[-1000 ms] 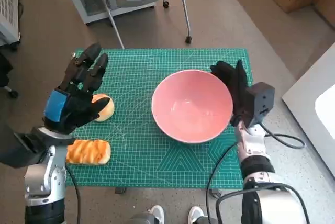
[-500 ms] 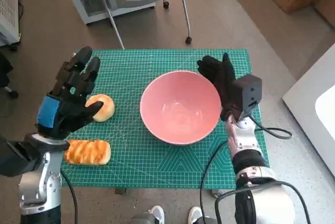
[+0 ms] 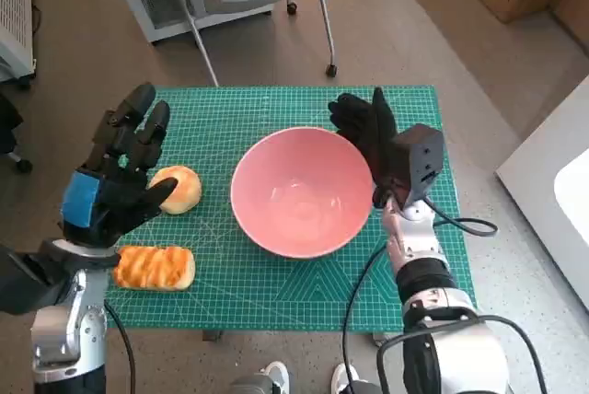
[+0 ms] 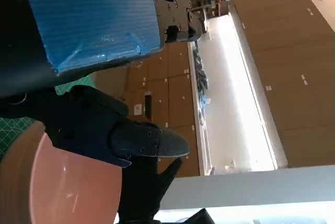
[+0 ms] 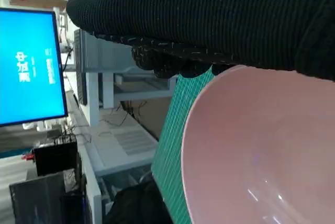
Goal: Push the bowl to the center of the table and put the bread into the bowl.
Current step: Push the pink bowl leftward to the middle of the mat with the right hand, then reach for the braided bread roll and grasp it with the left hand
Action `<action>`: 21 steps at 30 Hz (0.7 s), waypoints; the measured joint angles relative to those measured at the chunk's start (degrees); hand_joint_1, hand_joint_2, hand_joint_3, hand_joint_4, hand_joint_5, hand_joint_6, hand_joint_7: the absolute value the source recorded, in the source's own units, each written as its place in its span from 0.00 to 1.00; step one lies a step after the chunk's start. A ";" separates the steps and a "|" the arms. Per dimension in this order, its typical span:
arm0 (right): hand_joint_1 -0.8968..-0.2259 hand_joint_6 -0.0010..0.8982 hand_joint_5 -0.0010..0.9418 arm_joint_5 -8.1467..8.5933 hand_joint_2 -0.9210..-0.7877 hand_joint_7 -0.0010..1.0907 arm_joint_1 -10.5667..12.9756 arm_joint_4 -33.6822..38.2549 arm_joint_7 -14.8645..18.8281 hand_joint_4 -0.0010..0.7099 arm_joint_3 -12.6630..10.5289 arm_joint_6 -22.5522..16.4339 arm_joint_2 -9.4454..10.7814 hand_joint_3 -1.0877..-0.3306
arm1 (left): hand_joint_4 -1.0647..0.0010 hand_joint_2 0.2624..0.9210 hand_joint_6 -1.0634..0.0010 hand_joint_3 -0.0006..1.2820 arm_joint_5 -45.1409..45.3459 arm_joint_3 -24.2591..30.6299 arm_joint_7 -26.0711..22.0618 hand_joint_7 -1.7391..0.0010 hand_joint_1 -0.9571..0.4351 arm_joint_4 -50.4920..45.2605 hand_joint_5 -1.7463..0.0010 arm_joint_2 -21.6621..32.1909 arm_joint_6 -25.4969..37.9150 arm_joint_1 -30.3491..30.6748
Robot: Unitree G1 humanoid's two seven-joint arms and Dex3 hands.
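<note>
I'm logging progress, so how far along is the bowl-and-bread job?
Roughly halfway. The right hand rests against the pink bowl, which sits near the middle of the green mat, so the push looks nearly done. The round bun and the long loaf remain on the mat. The left hand hovers open above them.

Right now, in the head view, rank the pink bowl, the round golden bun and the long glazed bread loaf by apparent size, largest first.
1. Pink bowl, by far the largest.
2. Long glazed bread loaf.
3. Round golden bun, though the left hand covers part of it, so its place behind the loaf is uncertain.
</note>
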 measured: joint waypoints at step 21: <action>0.37 0.27 0.00 2.92 0.00 0.00 -2.80 -2.10 6.66 0.12 -3.02 -5.15 -5.01 0.38 | 0.98 1.00 1.00 0.13 0.12 0.23 0.76 0.78 0.28 -1.69 1.00 -0.10 0.16 0.62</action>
